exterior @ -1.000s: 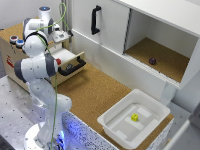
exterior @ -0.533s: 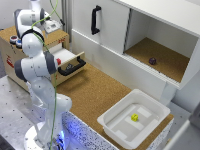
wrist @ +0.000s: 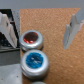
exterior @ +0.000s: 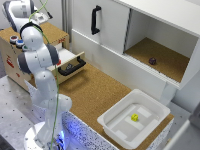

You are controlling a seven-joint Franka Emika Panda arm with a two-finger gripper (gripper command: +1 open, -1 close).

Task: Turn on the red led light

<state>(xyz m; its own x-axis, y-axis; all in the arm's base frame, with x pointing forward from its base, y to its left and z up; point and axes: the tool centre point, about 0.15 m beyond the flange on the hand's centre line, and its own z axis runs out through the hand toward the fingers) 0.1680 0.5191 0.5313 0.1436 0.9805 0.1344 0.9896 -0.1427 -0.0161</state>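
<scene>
Red led light [wrist: 31, 38] cap-up between the spread fingers [wrist: 71, 31] of the tool [wrist: 39, 30], tool wide open, gripping nothing, blue button [wrist: 34, 60] just beside

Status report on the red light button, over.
Gripper open, empty, above the buttons. Red led light between the fingers, untouched. Blue button right beside it. Nothing blocking.

White cabinet [exterior: 115, 30], cork-topped counter [exterior: 95, 92]
</scene>
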